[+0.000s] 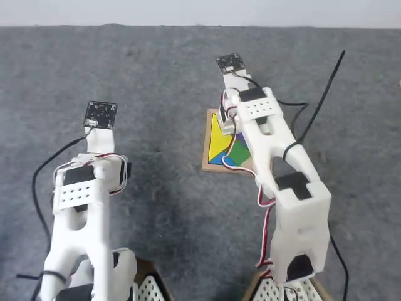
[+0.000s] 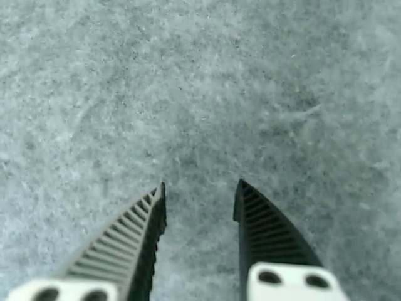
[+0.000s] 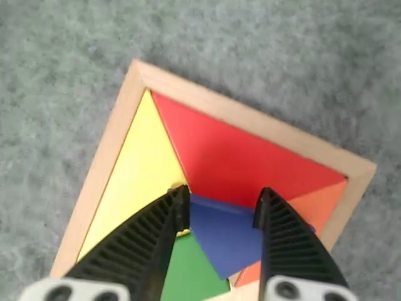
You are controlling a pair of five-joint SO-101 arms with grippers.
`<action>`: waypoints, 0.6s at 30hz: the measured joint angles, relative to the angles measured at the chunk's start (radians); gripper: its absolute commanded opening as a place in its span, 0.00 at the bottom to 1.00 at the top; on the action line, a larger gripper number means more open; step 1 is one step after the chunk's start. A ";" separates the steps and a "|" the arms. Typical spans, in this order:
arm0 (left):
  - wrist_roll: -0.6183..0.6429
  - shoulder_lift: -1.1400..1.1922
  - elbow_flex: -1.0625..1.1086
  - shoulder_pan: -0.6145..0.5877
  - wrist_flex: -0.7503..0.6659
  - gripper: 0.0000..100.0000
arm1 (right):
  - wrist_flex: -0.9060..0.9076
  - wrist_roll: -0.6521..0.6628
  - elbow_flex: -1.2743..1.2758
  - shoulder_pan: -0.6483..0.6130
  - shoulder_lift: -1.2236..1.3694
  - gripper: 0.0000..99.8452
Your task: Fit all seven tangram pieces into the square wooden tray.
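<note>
right arm (image 1: 276, 157): over the wooden tray (image 3: 111, 150), wrist pointing down into it.
right jaws: partly open, holding the blue piece. One fingertip (image 3: 178, 197) is at the corner where the yellow triangle (image 3: 141, 169) meets the blue piece (image 3: 222, 235). The other is against the blue piece's far edge, near the orange piece (image 3: 319, 204).
tray: on the grey table (image 1: 156, 75), directly under the right jaws. Its rim (image 1: 207, 141) pokes out beside the arm in the high view.
pieces in tray: yellow and red triangle (image 3: 232, 157) lie flush along two rims. Green piece (image 3: 188, 269) and orange fill in below them. The jaws hide the rest, so can't confirm all seven are in.
left arm (image 1: 88, 188): well apart from the tray.
left jaws: partly open, empty, only bare table between them.
key relation: the blue piece is gripped between the right jaws, raised over the tray, and the line between the tips crosses it. The right arm is much nearer, so the next move is its job.
stage (judgement): near the end, probably seating or checking the blue piece.
risk (judgement): contact with the tray can't be judged here. A fingertip coming down on the yellow triangle's edge could tip a seated piece.
</note>
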 measured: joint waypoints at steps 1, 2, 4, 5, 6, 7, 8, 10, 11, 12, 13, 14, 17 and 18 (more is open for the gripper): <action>0.000 0.000 0.000 0.000 0.000 0.18 | -0.011 0.000 0.035 0.000 -0.025 0.18; 0.000 0.000 0.000 0.000 0.000 0.18 | -0.029 0.000 0.075 0.000 -0.052 0.18; 0.000 0.000 0.000 0.000 0.000 0.18 | -0.074 0.000 0.172 0.000 -0.114 0.18; 0.000 0.000 0.000 0.000 0.000 0.18 | -0.097 0.000 0.222 0.000 -0.149 0.18; 0.000 0.000 0.000 0.000 0.000 0.18 | -0.115 0.000 0.276 0.000 -0.181 0.18; 0.000 0.000 0.000 0.000 0.000 0.18 | -0.129 0.006 0.325 -0.008 -0.213 0.18; 0.000 0.000 0.000 0.000 0.000 0.18 | -0.138 0.017 0.367 -0.015 -0.244 0.18; 0.000 0.000 0.000 0.000 0.000 0.18 | -0.147 0.029 0.434 -0.037 -0.290 0.18; 0.000 0.000 0.000 0.000 0.000 0.18 | -0.150 0.038 0.457 -0.041 -0.307 0.18; 0.000 0.000 0.000 0.000 0.000 0.18 | -0.152 0.048 0.477 -0.043 -0.321 0.18; 0.000 0.000 0.000 0.000 0.000 0.18 | -0.153 0.054 0.493 -0.043 -0.331 0.18; 0.000 0.000 0.000 0.000 0.000 0.18 | -0.153 0.058 0.505 -0.043 -0.341 0.18; 0.000 0.000 0.000 0.000 0.000 0.18 | -0.153 0.064 0.529 -0.043 -0.356 0.18; 0.000 0.000 0.000 0.000 0.000 0.18 | -0.153 0.066 0.531 -0.043 -0.358 0.18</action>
